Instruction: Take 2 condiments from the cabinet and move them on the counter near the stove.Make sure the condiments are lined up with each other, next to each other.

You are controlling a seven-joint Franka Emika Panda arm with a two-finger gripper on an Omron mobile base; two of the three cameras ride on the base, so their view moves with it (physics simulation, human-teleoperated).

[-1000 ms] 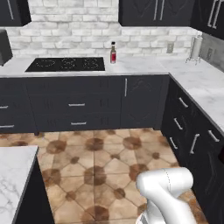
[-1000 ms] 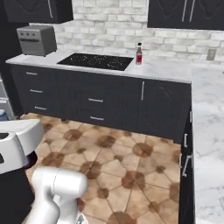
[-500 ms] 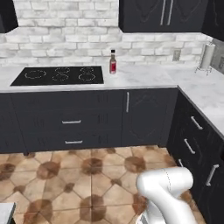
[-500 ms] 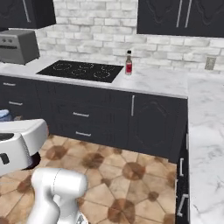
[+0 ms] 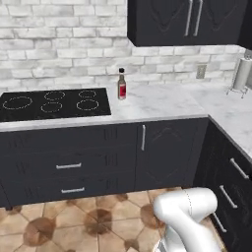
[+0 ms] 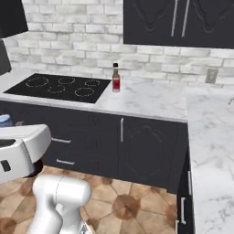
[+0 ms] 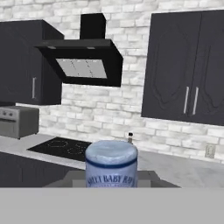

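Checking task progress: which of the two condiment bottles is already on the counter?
The amber-brown bottle with black cap stands on the counter beside the stove; the pale-blue-capped bottle is in the gripper.

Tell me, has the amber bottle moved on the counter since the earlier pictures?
No. The amber bottle stands just right of the stove, as before. The base drove, so the whole view shifted, not the bottle.

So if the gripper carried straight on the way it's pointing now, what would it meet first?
Probably the amber-brown bottle standing on the counter beside the stove, or the brick wall just behind it. The gripper, shut on the blue-capped bottle, blocks part of the line, so depth is unclear.
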